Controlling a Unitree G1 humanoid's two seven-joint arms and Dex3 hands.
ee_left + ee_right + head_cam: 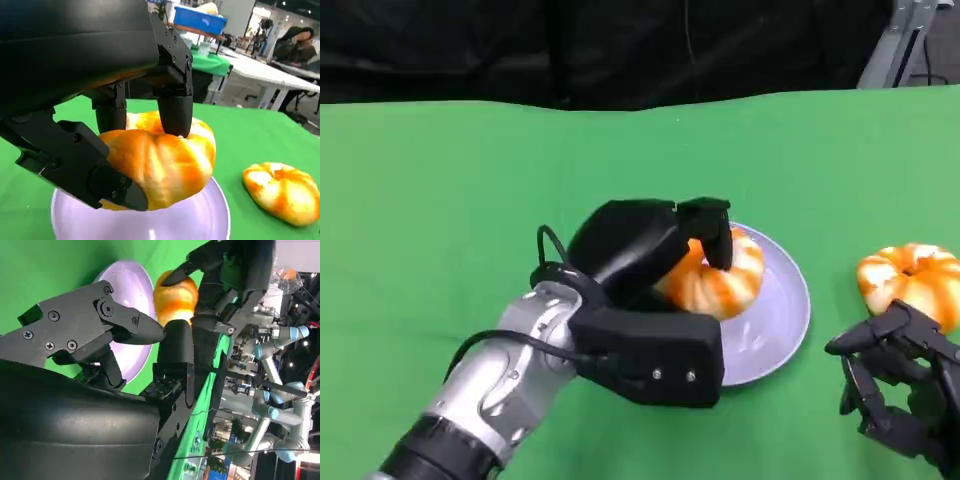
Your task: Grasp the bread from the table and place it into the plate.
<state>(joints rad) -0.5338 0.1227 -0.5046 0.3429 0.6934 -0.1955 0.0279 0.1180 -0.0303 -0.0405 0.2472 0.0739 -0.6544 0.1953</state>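
Bread (pixel 720 285), glazed orange and white, sits over the lavender plate (pixel 775 320), gripped by the left hand (pixel 655 300): fingers (pixel 175 112) press down on its top, the thumb clamps its near side. Whether the bread's underside touches the plate or hangs just above it, cannot tell. Plate rests on the green table (pixel 440 200), right of centre. A second bread (pixel 912 282) lies on the cloth just right of the plate, apart from it. Right hand (pixel 900 385) is low at the near right edge, just in front of the second bread, fingers curled loosely apart, holding nothing. Dark backdrop behind the table.
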